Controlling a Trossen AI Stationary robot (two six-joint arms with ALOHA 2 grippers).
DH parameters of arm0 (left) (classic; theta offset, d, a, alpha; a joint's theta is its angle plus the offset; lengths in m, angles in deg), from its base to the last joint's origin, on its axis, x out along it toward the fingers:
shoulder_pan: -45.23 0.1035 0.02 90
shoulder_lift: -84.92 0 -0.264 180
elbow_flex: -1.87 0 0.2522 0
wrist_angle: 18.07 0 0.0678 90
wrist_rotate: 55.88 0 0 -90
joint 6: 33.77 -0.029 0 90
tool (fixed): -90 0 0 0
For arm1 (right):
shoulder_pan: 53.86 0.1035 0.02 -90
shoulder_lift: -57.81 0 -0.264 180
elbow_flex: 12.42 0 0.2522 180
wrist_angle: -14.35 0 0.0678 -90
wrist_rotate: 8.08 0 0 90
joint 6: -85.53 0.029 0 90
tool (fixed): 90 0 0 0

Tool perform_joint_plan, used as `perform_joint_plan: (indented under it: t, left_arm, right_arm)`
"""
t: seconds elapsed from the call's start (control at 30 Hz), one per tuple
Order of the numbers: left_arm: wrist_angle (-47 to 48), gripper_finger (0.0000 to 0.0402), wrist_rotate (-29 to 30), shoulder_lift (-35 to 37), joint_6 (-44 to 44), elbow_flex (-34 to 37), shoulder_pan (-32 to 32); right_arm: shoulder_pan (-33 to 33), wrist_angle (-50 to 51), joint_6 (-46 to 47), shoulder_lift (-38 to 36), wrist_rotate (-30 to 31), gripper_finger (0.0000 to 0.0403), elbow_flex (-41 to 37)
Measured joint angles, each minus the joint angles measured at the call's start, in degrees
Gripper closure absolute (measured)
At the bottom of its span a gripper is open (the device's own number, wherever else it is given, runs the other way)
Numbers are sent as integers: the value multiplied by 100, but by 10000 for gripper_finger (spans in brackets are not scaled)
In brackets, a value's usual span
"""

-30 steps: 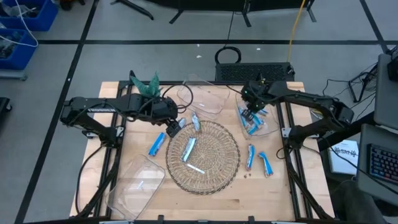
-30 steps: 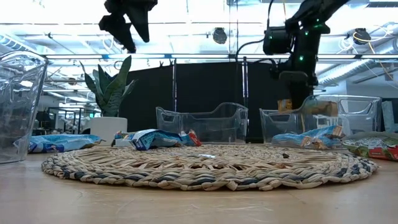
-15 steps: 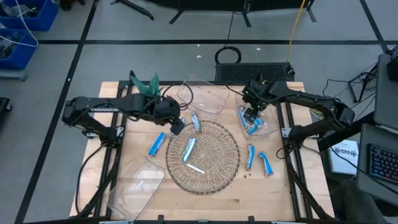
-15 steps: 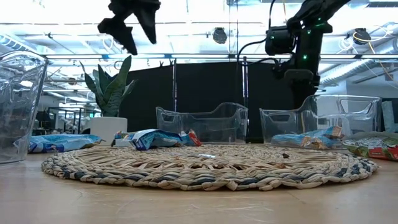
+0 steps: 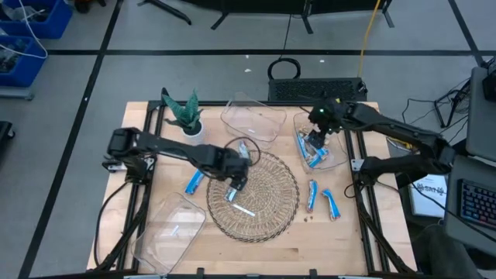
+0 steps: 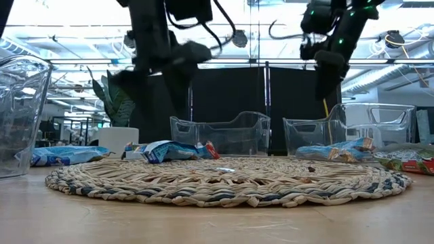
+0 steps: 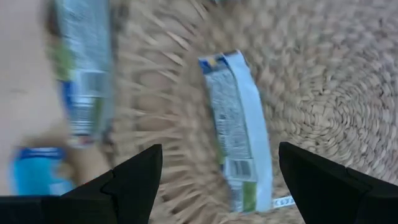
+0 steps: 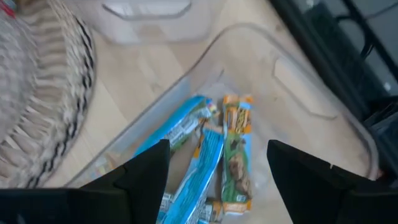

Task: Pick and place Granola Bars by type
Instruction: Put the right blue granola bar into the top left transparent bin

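My left gripper (image 5: 236, 181) hangs open, pointing down over the round woven mat (image 5: 271, 205). A silvery-blue granola bar (image 7: 236, 149) lies flat on the mat between and below its fingers, untouched. My right gripper (image 5: 316, 139) is open above the clear bin (image 5: 335, 159) at the table's right. Blue bars (image 8: 202, 171) and a brown-green bar (image 8: 236, 155) lie on that bin's floor. More blue bars lie on the table: one left of the mat (image 5: 195, 180) and two to its right (image 5: 311, 194).
A thin white stick (image 5: 244, 210) lies on the mat's near part. A second clear bin (image 5: 252, 120) stands at the far middle and a third (image 5: 167, 229) at the near left. A potted plant (image 5: 186, 115) stands at the far left.
My left gripper has swung from the mat's far left edge toward the near right and sunk over the silvery-blue bar, rolling its wrist. My right gripper has let go of a brown-green bar, which now lies in the right bin, and has risen above the bin.
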Motion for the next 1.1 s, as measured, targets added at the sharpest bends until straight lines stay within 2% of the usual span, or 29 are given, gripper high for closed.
perform_joint_plan:
  t: [0.33, 0.5, 0.57, 0.63, 0.77, 0.8, 0.83, 1.0, 1.1]
  left_arm:
    - [-563, 78, 108, -718, 653, 1, -424]
    - [-599, 86, 383, -927, 786, 1, -539]
    - [-608, 114, 356, -951, 789, 1, -551]
    - [-628, 170, 345, -944, 779, 1, -551]
    - [-739, 335, 383, -803, 593, 1, -526]
    - [-760, 365, 380, -735, 500, 1, -525]
    - [-766, 375, 366, -665, 412, 2, -513]
    - [-551, 377, 274, -105, -28, -320, -244]
    - [-420, 382, 552, 386, -625, -715, 22]
  right_arm:
    - [0, -217, -424, -610, 57, 140, 0]
    - [0, -383, -415, -708, 50, 140, 0]
    - [0, -479, -410, -746, 50, 140, 0]
    - [0, -511, -438, -788, 49, 140, 0]
    - [0, -677, -509, -860, 55, 140, 0]
    - [0, -725, -489, -882, 57, 140, 0]
    - [0, -778, -476, -900, 55, 140, 0]
    - [2, -962, -369, -959, 68, 140, 4]
    - [2, -1041, -199, -962, 68, 140, 4]
